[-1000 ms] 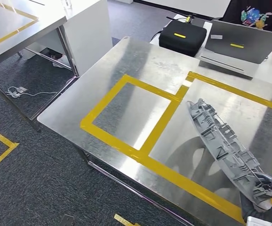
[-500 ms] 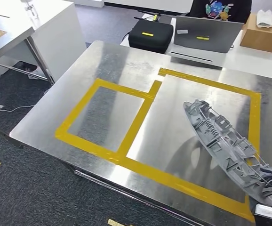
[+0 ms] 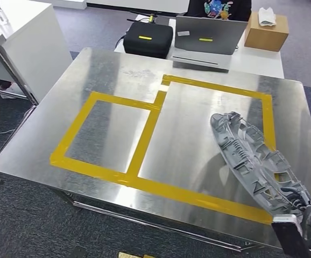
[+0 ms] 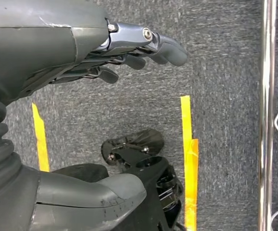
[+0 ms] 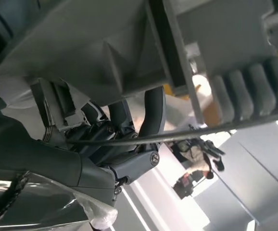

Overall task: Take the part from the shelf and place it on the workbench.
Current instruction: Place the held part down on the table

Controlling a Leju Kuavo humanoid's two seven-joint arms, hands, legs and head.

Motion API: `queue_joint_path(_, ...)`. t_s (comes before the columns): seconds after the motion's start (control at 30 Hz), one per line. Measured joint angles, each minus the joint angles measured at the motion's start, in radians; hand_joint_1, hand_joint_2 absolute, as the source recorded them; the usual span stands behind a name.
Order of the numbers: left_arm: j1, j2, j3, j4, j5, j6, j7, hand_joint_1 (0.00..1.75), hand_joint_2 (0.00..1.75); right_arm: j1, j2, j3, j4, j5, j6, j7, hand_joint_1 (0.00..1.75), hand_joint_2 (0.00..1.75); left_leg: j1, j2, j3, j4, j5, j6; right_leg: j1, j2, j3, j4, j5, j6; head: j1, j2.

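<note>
Holding: in the head view your right robot hand [image 3: 308,228] grips the grey ribbed part [image 3: 256,161] by its near end, the rest slanting up and out over the steel bench [image 3: 117,70].
Why so: the part hangs clear of the bench, over the larger yellow-taped box [image 3: 211,201], which I judge to be the drop zone; an end grip leaves the long body free to go down first.
Background: a person in a dark printed shirt [image 3: 219,8] sits beyond a laptop [image 3: 204,35], a black case [image 3: 148,38] and a cardboard box [image 3: 266,31].
Left wrist view: your left robot hand [image 4: 105,53] hangs over grey carpet [image 4: 224,62] with yellow floor tape [image 4: 188,159], fingers [image 4: 166,48] loosely extended, thumb apart, holding nothing.
Right wrist view: dark fingers [image 5: 154,113] curl against the part's grey moulded underside [image 5: 94,43], pinching it.
Change: since a second ago the whole head view has swung, the bench now sitting squarer and the side table further left; that is camera motion. The part sits at about the same height in frame, with the grip unchanged.
</note>
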Motion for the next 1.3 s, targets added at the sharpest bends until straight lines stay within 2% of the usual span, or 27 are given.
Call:
queue_joint_path(0.07,-0.003,0.002,0.0,0.0,-0.014,-0.007,0.0,0.0,1.75,-0.049,-0.078,0.023,0.057,0.071,0.032,0.06,1.75,1.75,-0.003,0.005,0.003,0.004,-0.006,-0.006,0.003,-0.005,0.068,-0.113,0.028,-0.007,-0.001,0.0)
queue_joint_path(0.1,-0.005,0.003,0.0,0.0,-0.021,-0.01,0.0,0.0,1.75,-0.079,-0.118,0.039,0.094,0.104,0.039,0.083,1.75,1.75,-0.005,0.006,0.004,0.006,-0.008,-0.005,0.005,-0.006,0.083,-0.135,0.028,-0.009,-0.001,0.0)
queue_joint_path(0.2,-0.01,0.006,-0.002,0.0,-0.039,-0.018,0.001,0.0,1.75,-0.171,-0.225,0.09,0.223,0.172,0.043,0.132,1.75,1.75,-0.003,0.006,0.006,0.008,-0.007,-0.007,0.01,-0.005,0.089,-0.141,0.03,-0.009,-0.001,0.0)
queue_joint_path(0.33,-0.014,0.008,-0.007,0.0,-0.058,-0.023,0.011,0.0,1.75,-0.297,-0.335,0.178,0.391,0.27,0.046,0.177,1.75,1.75,0.002,0.006,0.011,0.006,-0.006,-0.017,0.015,-0.004,0.086,-0.14,0.029,-0.015,-0.001,0.0)
queue_joint_path(0.43,-0.02,0.009,-0.012,0.0,-0.073,-0.021,0.027,0.0,1.75,-0.404,-0.388,0.267,0.517,0.354,0.044,0.197,1.75,1.75,0.003,0.006,0.011,0.006,-0.003,-0.023,0.016,-0.001,0.091,-0.139,0.032,-0.018,-0.001,0.0)
queue_joint_path(0.5,-0.024,0.01,-0.015,0.0,-0.082,-0.019,0.037,0.0,1.75,-0.489,-0.401,0.346,0.61,0.425,0.041,0.206,1.75,1.75,0.003,0.009,0.01,0.006,0.0,-0.026,0.016,0.002,0.094,-0.138,0.036,-0.02,-0.001,0.0)
queue_joint_path(0.67,-0.038,0.012,-0.023,0.0,-0.094,-0.011,0.055,0.0,1.75,-0.653,-0.389,0.55,0.795,0.526,0.016,0.221,1.75,1.75,0.003,0.013,0.009,0.006,0.002,-0.025,0.015,0.004,0.093,-0.138,0.039,-0.02,-0.001,0.0)
queue_joint_path(0.87,-0.049,0.013,-0.03,0.0,-0.104,-0.014,0.085,0.0,1.75,-0.79,-0.292,0.763,0.929,0.609,-0.028,0.226,1.75,1.75,0.003,0.02,0.007,0.006,0.004,-0.026,0.015,0.012,0.088,-0.137,0.043,-0.021,-0.001,0.0)
queue_joint_path(1.07,-0.056,0.013,-0.032,0.0,-0.107,-0.015,0.097,0.0,1.75,-0.842,-0.21,0.897,0.964,0.606,-0.046,0.216,1.75,1.75,0.003,0.021,0.007,0.006,0.005,-0.027,0.015,0.012,0.085,-0.136,0.044,-0.022,-0.001,0.0)
queue_joint_path(1.2,-0.056,0.013,-0.032,0.0,-0.107,-0.015,0.098,0.0,1.75,-0.843,-0.187,0.962,0.958,0.569,-0.052,0.226,1.75,1.75,0.003,0.021,0.006,0.006,0.005,-0.027,0.015,0.011,0.084,-0.136,0.043,-0.023,-0.001,0.0)
queue_joint_path(1.3,-0.056,0.013,-0.032,0.0,-0.105,-0.017,0.098,0.0,1.75,-0.839,-0.187,0.98,0.947,0.548,-0.056,0.236,0.44,1.75,0.003,0.02,0.005,0.006,0.005,-0.027,0.015,0.01,0.083,-0.136,0.043,-0.023,-0.001,0.0)
